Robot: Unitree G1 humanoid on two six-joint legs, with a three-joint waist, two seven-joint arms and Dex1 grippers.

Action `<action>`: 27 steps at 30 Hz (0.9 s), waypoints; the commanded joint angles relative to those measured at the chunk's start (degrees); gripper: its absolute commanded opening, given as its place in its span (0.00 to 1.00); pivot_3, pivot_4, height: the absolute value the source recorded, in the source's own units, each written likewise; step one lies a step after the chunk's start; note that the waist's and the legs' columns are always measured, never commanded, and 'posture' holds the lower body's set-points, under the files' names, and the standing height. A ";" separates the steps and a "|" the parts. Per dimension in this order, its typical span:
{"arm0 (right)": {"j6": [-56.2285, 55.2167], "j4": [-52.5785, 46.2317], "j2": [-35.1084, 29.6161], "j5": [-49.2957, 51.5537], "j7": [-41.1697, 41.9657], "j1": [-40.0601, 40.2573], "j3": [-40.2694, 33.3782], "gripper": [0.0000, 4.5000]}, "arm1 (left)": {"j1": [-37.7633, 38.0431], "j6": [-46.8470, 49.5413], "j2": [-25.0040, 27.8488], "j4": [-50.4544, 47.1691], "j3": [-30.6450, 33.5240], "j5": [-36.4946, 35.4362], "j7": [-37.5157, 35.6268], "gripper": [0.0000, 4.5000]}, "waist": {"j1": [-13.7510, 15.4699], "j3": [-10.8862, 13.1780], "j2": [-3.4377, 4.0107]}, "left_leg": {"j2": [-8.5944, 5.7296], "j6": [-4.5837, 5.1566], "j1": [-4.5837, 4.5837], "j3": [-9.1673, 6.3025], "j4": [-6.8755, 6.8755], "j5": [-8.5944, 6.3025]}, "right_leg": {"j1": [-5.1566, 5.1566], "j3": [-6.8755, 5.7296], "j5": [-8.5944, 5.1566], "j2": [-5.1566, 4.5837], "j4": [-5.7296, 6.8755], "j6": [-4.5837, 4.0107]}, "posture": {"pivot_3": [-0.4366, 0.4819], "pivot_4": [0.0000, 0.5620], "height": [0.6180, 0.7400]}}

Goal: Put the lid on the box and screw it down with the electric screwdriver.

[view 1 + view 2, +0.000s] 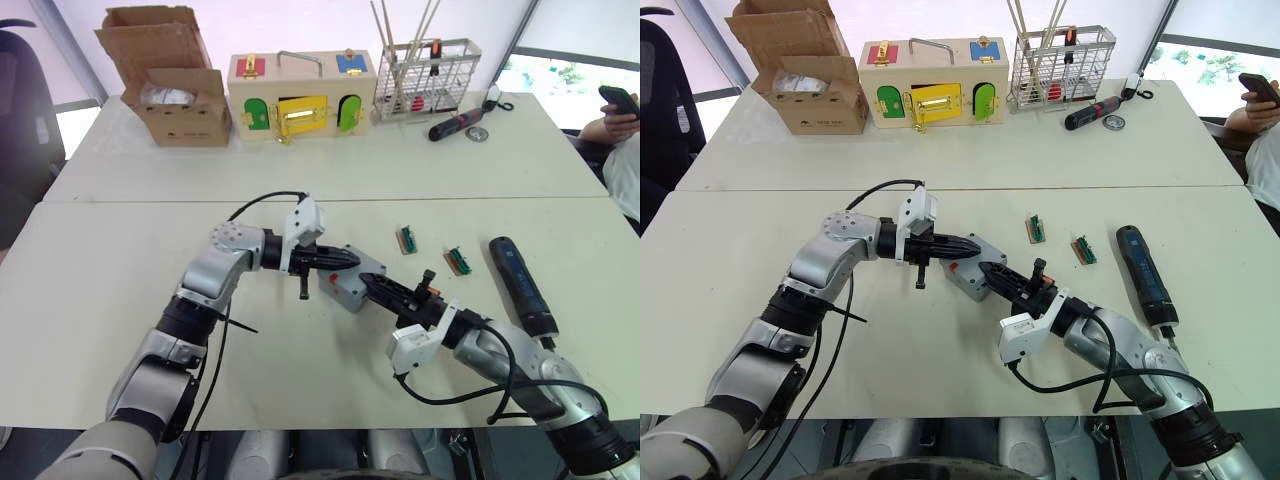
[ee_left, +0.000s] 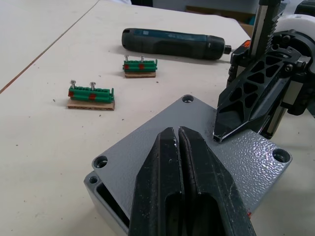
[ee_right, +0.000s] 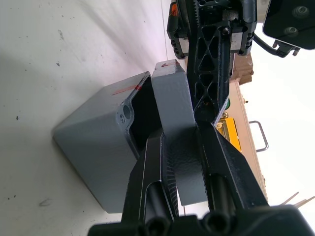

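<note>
The lid (image 2: 197, 142) sits askew on top of the box (image 3: 93, 147) at the middle of the near table (image 1: 120, 260). The right gripper (image 3: 179, 147) pinches the lid's edge between its fingers. The left gripper (image 2: 178, 135) rests on the lid with its fingers pressed together, holding nothing. The electric screwdriver (image 1: 520, 283) lies on the table well to the right.

The lid (image 2: 197, 142) sits skewed on the box (image 3: 93, 147) before me. My electric screwdriver (image 1: 520, 283) lies well right, two screw holders (image 1: 407, 239) between.
</note>
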 commanded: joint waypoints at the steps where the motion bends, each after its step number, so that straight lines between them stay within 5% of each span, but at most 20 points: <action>1: 0.46 0.85 0.37 -0.15 0.84 1.28 0.98 0.03 | 0.23 -2.06 0.19 -0.97 -1.16 1.27 -0.57 0.02 | 0.00 -0.01 0.00 | 0.00 0.00 0.00 0.00 0.00 0.00 | 0.00 0.00 0.00 0.00 0.00 0.00 | 0.48 0.27 1.00; 2: 0.53 0.83 0.40 -0.12 0.81 1.35 0.96 0.26 | 0.39 -2.45 0.23 -0.71 -1.45 1.72 -0.67 0.00 | 0.04 -0.01 -0.01 | 0.00 0.00 0.00 0.00 0.00 0.00 | 0.00 0.00 0.00 0.00 0.00 0.00 | 0.48 0.27 1.00; 5: 1.00 0.61 0.48 -0.37 0.79 1.60 0.80 0.57 | 0.98 -3.51 0.39 0.01 -2.20 2.73 -0.84 0.00 | -0.05 -0.07 -0.01 | 0.00 0.00 0.05 0.01 0.00 0.00 | 0.06 0.01 0.00 0.00 0.00 0.00 | 0.48 0.27 1.00; 12: 1.16 -0.49 -0.30 0.22 1.14 1.56 -0.53 0.98 | 2.40 -5.06 0.34 1.42 -2.92 3.77 -0.74 0.00 | 0.06 -0.13 0.01 | 0.02 0.15 0.92 -0.01 -0.14 -0.09 | 1.08 0.01 -0.14 0.02 -0.30 0.18 | 0.48 0.27 1.00; 27: -0.26 -2.22 -4.43 7.60 7.84 -2.07 -2.31 0.99 | 1.64 -12.65 -1.21 8.09 -3.42 7.53 3.78 0.00 | 0.19 -0.21 0.00 | 0.01 0.16 0.92 -0.02 -0.13 -0.10 | 1.12 0.04 -0.14 0.02 -0.41 0.18 | 0.48 0.27 1.00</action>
